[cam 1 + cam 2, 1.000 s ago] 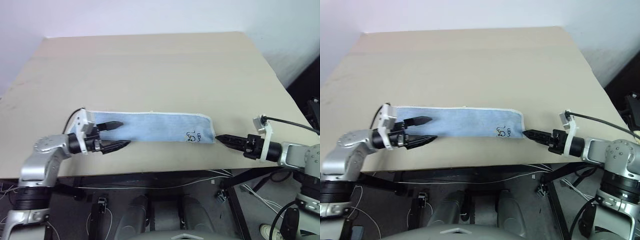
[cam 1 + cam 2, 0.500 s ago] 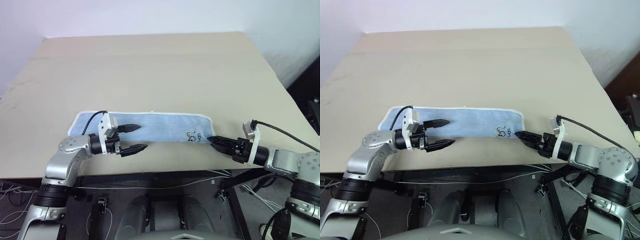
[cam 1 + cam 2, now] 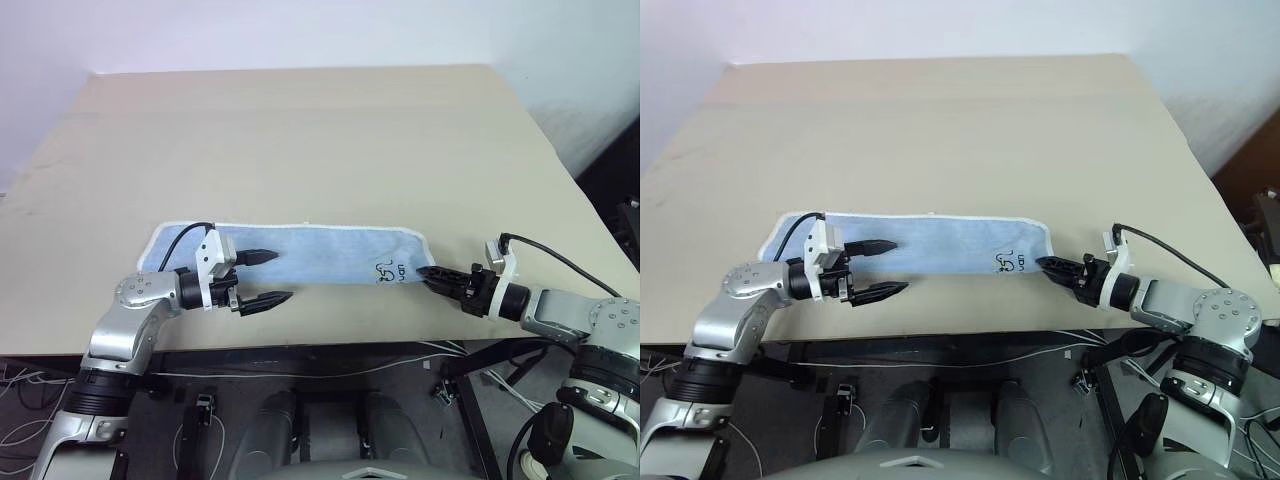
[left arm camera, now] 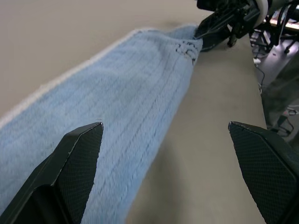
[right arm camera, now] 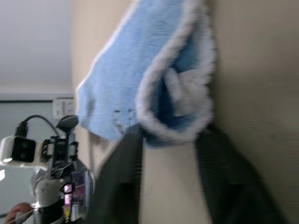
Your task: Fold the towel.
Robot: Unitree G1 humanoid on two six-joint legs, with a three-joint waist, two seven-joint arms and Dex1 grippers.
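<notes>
Beige counter (image 3: 300, 130) against a pale wall, seen from above. Near the front edge, lying flat: the towel (image 3: 320, 257), light blue, already doubled into a long narrow strip running left to right, whitish stitched edge along the far side, dark printed mark near the right end.

Left end effector (image 3: 268, 277) hovering over the strip's left part, black fingers spread wide, one over the cloth and one over bare counter in front of it, grasping nothing. Right end effector (image 3: 432, 275) at the strip's right end, tips touching the cloth; in the right wrist view, fingers on either side of the rolled hem at the corner. Cannot tell whether clenched on the cloth or merely beside it.

Likely risks: a pinch on only one layer at the right corner, leaving the layer below behind and undoing the earlier fold. A shallow hold on the hem slipping once lifted. With the left end released, dragging of the whole strip instead of folding, possibly off the near counter edge.
</notes>
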